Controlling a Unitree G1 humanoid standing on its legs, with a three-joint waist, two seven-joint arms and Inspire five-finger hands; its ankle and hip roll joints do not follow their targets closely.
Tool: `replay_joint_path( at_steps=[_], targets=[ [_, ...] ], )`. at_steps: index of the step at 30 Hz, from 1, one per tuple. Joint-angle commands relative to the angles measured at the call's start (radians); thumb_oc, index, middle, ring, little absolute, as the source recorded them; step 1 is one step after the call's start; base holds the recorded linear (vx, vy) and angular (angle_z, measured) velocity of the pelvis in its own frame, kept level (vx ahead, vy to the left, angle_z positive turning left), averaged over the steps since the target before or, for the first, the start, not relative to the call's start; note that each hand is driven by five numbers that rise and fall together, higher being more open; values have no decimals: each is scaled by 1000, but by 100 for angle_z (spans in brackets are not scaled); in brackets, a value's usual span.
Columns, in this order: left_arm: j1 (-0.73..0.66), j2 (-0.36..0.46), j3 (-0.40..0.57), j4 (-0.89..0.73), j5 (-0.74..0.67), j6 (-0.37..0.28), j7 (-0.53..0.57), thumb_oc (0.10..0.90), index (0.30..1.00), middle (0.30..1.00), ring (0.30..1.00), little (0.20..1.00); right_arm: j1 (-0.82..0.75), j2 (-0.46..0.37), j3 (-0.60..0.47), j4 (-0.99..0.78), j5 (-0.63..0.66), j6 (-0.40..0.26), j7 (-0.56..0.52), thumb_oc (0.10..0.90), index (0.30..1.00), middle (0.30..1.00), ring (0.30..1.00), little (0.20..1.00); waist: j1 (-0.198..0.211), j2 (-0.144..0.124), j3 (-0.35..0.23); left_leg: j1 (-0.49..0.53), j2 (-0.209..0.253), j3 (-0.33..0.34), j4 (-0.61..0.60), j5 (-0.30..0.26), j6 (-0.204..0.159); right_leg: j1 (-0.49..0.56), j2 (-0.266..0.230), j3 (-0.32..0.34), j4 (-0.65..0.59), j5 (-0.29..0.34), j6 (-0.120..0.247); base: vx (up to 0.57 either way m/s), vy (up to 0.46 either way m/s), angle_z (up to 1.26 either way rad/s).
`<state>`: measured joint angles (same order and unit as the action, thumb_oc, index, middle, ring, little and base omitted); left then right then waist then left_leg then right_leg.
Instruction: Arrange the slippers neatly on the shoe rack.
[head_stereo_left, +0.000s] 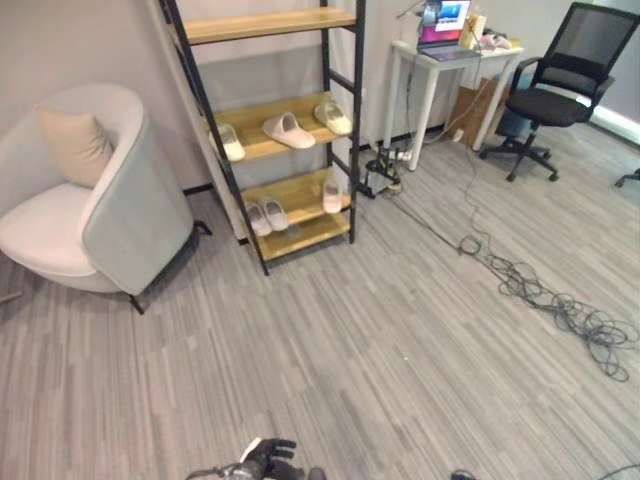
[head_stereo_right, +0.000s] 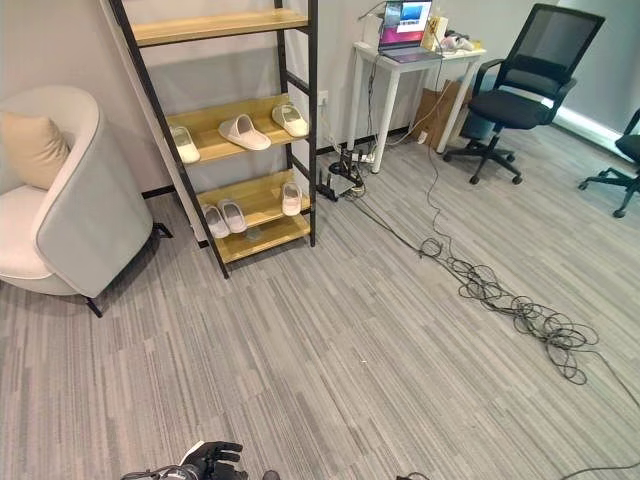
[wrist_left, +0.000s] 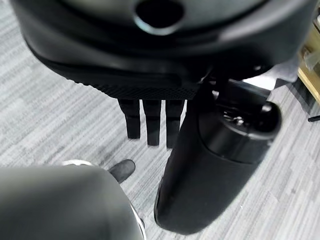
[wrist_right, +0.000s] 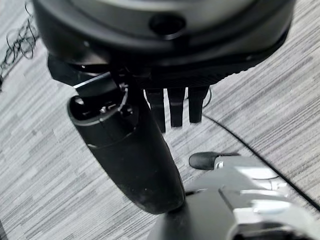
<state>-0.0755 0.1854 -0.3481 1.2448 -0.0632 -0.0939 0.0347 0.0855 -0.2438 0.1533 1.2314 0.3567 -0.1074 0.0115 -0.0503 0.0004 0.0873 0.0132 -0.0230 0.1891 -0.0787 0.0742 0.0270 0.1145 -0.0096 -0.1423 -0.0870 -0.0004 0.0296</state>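
Mostly, slippers (head_stereo_left: 288, 130) lie toes toward the front of the shoe rack (head_stereo_left: 300, 189).

Grey striped carpet floor (head_stereo_left: 380, 340); a pale armchair (head_stereo_left: 95, 200) with a beige cushion (head_stereo_left: 75, 145) at left; a white desk (head_stereo_left: 450, 75) against the wall; black office chair (head_stereo_left: 560, 85) beside it; tangled cables (head_stereo_left: 560, 310) across the floor.

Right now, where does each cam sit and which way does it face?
Left eye view: head camera, looks down and ahead at the shoe rack with slippers; left hand at the bottom edge.
Right eye view: same head, slightly offset; shares the shoe rack, armchair and office chair.
Left wrist view: on the left wrist, looks along the open left hand at the carpet.
Right wrist view: on the right wrist, looks along the open right hand at the carpet.
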Motion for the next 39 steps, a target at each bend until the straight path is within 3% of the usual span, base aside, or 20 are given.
replay_joint_path(
  at_steps=[1, 25, 30, 36, 39],
  targets=[
    [-88, -26, -3, 15, 18, -40, 7, 800, 900, 900, 900, 900, -46, -31, 25, 18, -11, -34, -6, 800, 900, 900, 900, 900, 14, -16, -8, 56, 78, -52, 6, -68, -94, -28, -18, 24, 8, -36, 80, 0, 0, 0],
    [-104, -39, -20, 13, -10, -36, 13, 800, 900, 900, 900, 900, -53, -40, 45, 16, -40, -30, -9, 800, 900, 900, 900, 900, 6, -1, 13, 61, 91, -73, 89, -108, -104, -38, -8, 15, 97, -96, 47, 17, -26, 1],
    [-108, -42, -21, 12, -14, -37, 27, 800, 900, 900, 900, 900, -54, -51, 35, 16, -34, -32, -13, 800, 900, 900, 900, 900, 11, -10, 38, 5, 98, -72, 211, -130, -123, -37, -12, 22, 110, -107, 33, 5, -54, -1],
    [-109, -41, -13, 18, -35, -36, 35, 800, 900, 900, 900, 900, -50, -57, 19, 10, -15, -35, -23, 800, 900, 900, 900, 900, 16, -23, 64, -82, 96, -78, 368, -102, -138, -29, -18, 18, 111, -107, 20, 28, -24, -1],
    [-106, -40, -12, 21, -34, -36, 37, 800, 900, 900, 900, 900, -45, -55, 16, 13, -12, -33, -27, 800, 900, 900, 900, 900, 17, -24, 66, -104, 95, -69, 375, -105, -133, -23, -21, 13, 104, -112, 19, 68, 12, 7]
  ],
)
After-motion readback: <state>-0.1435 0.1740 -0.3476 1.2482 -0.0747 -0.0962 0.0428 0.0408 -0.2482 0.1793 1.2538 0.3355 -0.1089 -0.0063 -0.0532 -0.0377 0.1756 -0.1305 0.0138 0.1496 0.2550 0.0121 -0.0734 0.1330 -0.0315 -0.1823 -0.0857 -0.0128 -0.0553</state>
